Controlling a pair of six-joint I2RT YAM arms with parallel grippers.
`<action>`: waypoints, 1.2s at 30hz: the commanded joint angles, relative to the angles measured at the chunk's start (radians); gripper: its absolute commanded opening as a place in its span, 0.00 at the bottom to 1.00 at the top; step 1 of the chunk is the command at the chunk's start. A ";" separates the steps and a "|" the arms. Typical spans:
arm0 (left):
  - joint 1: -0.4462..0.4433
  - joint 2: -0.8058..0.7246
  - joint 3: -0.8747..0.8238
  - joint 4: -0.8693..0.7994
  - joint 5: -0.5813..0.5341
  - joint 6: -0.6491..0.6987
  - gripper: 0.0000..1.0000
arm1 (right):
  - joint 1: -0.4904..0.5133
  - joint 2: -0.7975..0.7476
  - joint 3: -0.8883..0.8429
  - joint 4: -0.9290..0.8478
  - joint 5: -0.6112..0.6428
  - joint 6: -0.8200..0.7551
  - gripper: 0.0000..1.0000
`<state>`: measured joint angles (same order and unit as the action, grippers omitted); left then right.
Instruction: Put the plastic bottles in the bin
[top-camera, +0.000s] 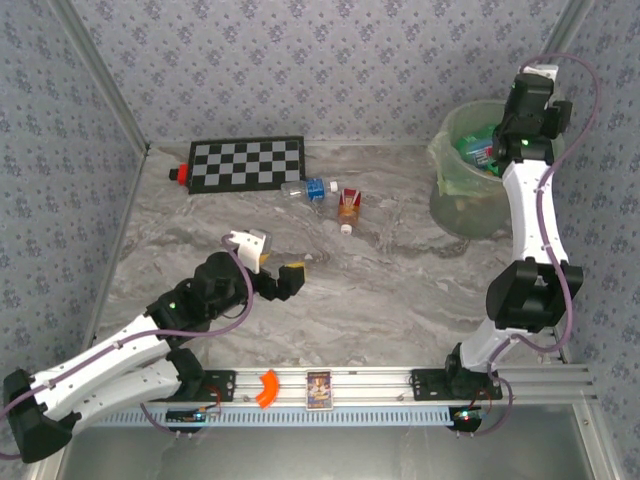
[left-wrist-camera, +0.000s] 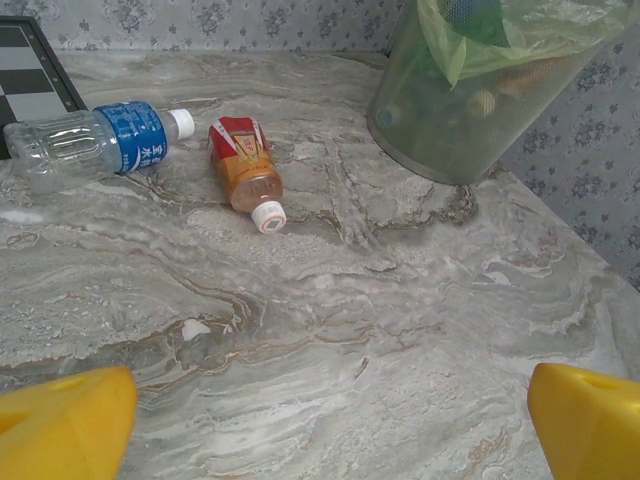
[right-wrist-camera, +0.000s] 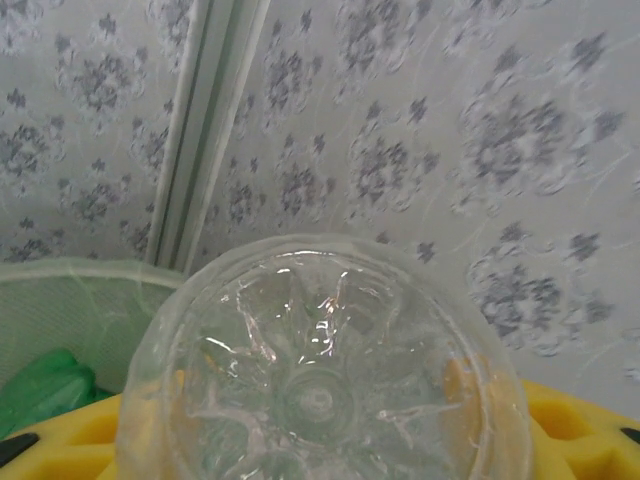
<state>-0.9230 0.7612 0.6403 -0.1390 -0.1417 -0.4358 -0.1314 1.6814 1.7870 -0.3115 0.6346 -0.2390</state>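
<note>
Check the right gripper (right-wrist-camera: 320, 445) first: its yellow fingers (right-wrist-camera: 585, 430) are clenched on a clear plastic bottle (right-wrist-camera: 320, 370), gripped by the body, with the moulded base facing the wrist camera. This bottle is held above the bin (right-wrist-camera: 70, 275). The bin's pale-green rim lies below and to the left of the fingers, and a green bottle (right-wrist-camera: 40, 385) lies inside. In the overhead view, the right arm (top-camera: 525, 215) reaches to the far right corner, with its wrist over the bin's opening. Next, check the left gripper (left-wrist-camera: 325, 430): it is released, its two yellow fingertips (left-wrist-camera: 60, 425) spread wide, well above the marble-patterned table (left-wrist-camera: 350, 330). Ahead of it and to the left, a clear bottle with a blue label (left-wrist-camera: 90, 140) lies on its side, white cap pointing right. Just beside that cap, and nearer the gripper, an orange-brown bottle (left-wrist-camera: 243, 165) with a red label lies on its side, its pale cap pointing back toward the fingertips. The bin stands ahead of this gripper and to the right, well apart from both bottles. A checkerboard (left-wrist-camera: 30, 75) lies at the far left, just beyond the blue-labelled bottle.
</note>
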 joint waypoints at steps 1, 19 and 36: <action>0.004 -0.001 0.019 0.022 0.013 -0.005 1.00 | -0.013 0.035 0.037 -0.103 -0.082 0.095 0.56; 0.021 0.029 0.019 0.036 0.032 -0.004 1.00 | -0.064 0.121 0.113 -0.315 -0.166 0.183 0.67; 0.029 0.039 0.031 0.033 0.044 -0.009 1.00 | -0.059 0.076 0.192 -0.298 -0.197 0.176 1.00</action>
<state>-0.9031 0.8070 0.6403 -0.1295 -0.1158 -0.4385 -0.1940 1.7977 1.9366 -0.6006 0.4686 -0.0891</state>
